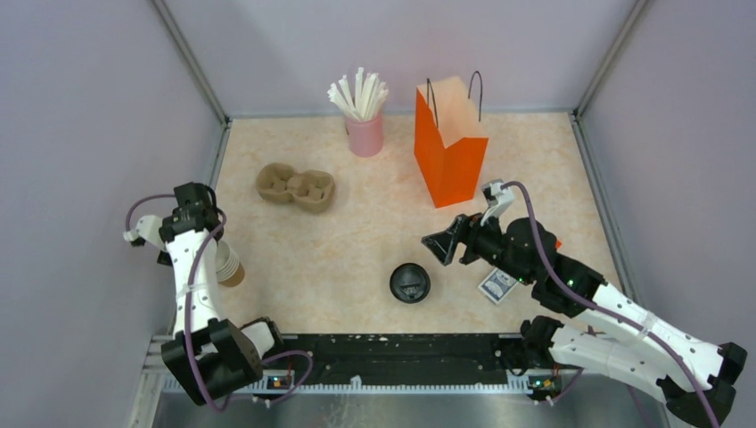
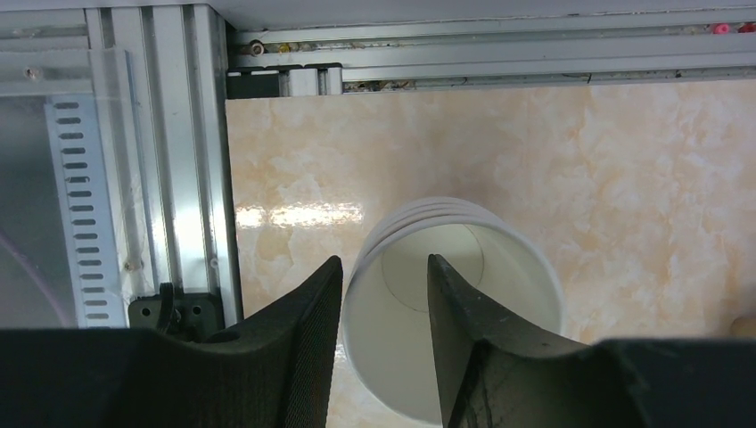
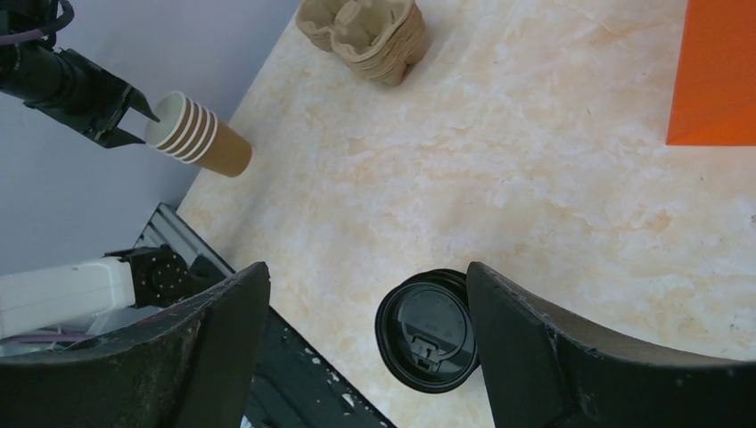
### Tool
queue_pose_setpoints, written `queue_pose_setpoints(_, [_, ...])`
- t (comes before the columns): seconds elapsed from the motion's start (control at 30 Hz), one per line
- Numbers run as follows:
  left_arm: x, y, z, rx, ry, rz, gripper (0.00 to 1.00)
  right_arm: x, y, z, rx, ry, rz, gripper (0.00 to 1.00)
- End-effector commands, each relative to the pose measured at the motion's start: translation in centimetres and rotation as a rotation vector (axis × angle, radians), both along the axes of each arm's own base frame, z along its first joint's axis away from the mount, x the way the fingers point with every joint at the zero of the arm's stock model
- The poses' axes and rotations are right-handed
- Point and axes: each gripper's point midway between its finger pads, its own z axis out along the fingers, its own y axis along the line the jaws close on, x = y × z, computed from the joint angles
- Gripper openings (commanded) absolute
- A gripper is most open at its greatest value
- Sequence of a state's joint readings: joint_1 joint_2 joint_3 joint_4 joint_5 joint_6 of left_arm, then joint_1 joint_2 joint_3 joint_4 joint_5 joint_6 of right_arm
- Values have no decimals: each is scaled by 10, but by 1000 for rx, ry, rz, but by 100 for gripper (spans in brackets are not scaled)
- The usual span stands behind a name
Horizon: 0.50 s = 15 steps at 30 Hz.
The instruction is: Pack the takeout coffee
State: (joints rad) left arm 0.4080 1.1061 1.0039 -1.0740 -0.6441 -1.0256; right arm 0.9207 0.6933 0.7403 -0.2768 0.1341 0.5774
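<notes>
Takeout coffee isn't assembled yet: my left gripper point(image 2: 384, 264) straddles the cup stack point(image 3: 201, 138) rim, grip unclear; my right gripper point(image 3: 365, 272) gapes above the lid point(image 3: 430, 330).

A glossy, marble-look tabletop point(image 1: 357, 259) in peach and cream mirrors light near its left edge. A bare, brushed metal rail point(image 2: 178, 178) runs along that edge. The orange bag point(image 1: 446, 156) is matt paper. The cup carrier point(image 1: 296, 186) is rough moulded pulp. The stacked cups point(image 1: 230, 266) are brown kraft paper, smooth white inside. The black lid point(image 1: 410, 283) is plastic with a soft sheen. The left gripper point(image 2: 383, 272) has matt black plastic fingers point(image 2: 308, 357), finely gridded on the inner face.
</notes>
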Motion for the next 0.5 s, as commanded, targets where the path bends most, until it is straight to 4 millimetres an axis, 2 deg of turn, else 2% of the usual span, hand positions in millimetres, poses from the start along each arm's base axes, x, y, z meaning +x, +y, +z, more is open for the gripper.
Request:
queue_pose_setpoints(0.0, [-5, 2, -4, 8, 9, 30, 46, -1, -1, 7, 17, -27, -4, 80])
queue_pose_setpoints(0.13, [-6, 1, -6, 0, 8, 32, 39, 0, -2, 6, 13, -30, -10, 80])
queue_pose_setpoints(0.33, [-8, 0, -6, 1, 9, 39, 38, 1, -3, 4, 10, -30, -13, 80])
queue_pose_setpoints(0.4, [-7, 0, -6, -1, 6, 37, 30, 1, -3, 3, 9, -30, -13, 80])
queue_pose_setpoints(0.47, [-6, -1, -6, -6, -1, 30, 15, 1, -2, 2, 8, -30, -13, 80])
